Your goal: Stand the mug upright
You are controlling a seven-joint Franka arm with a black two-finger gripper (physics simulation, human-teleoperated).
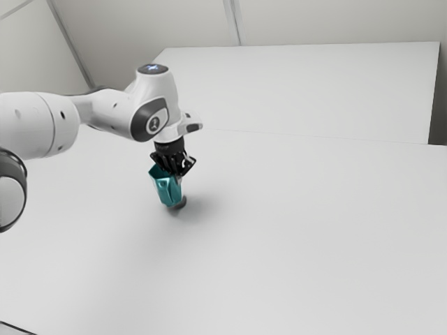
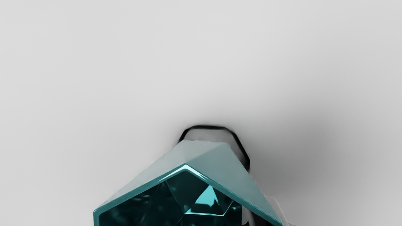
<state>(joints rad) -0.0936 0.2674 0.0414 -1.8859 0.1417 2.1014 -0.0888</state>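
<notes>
In the exterior view the black gripper (image 1: 177, 174) points down at the rim of the teal faceted mug (image 1: 167, 187). The mug leans a little, its mouth up and its base low, beside a dark patch at the table. In the wrist view the mug (image 2: 207, 153) shows its open mouth and dark inside. One side of its rim runs between the fingertips of the gripper (image 2: 263, 214), one inside the mouth and one outside, shut on the wall. The mug's handle cannot be made out.
The white table (image 1: 279, 258) spreads around the mug, with a dark shape under the mug's base in the wrist view. Pale walls (image 1: 335, 21) rise behind the table. A dark-edged object (image 1: 15, 329) lies at the exterior view's lower left corner.
</notes>
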